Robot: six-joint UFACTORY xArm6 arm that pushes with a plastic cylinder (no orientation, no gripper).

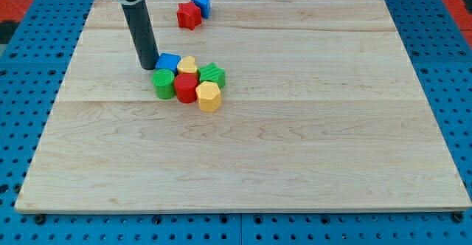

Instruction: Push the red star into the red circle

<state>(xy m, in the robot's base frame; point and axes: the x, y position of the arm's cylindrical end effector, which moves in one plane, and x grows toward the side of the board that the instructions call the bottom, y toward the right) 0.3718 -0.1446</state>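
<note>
Near the view's top, just left of centre, the red star (pixel 189 15) sits on the wooden board (pixel 310 149) touching a blue block (pixel 200 3) on its right, well apart from the red circle (pixel 186 87). That circle is packed into a cluster with a green cylinder (pixel 164 84), a blue cube (pixel 169 62), a yellow heart (pixel 187 65), a green star (pixel 212 74) and a yellow hexagon block (pixel 209 96). Our rod carries no jaws, so nothing is held; our tip (pixel 148 67) rests against the cluster's left edge, touching or just beside the blue cube and the green cylinder. We judge the main risk is here: a sweep rightward or toward the front from this spot would scatter the cluster and shove the red circle off line before the star is even reached. Pushing the star from above may also drag the blue block along with it, and the blue cube and yellow heart lie between star and circle, so contact may land on them first. Whether the tip truly touches the cube we cannot tell, and the arm's upper part is cut off by the view's top.
</note>
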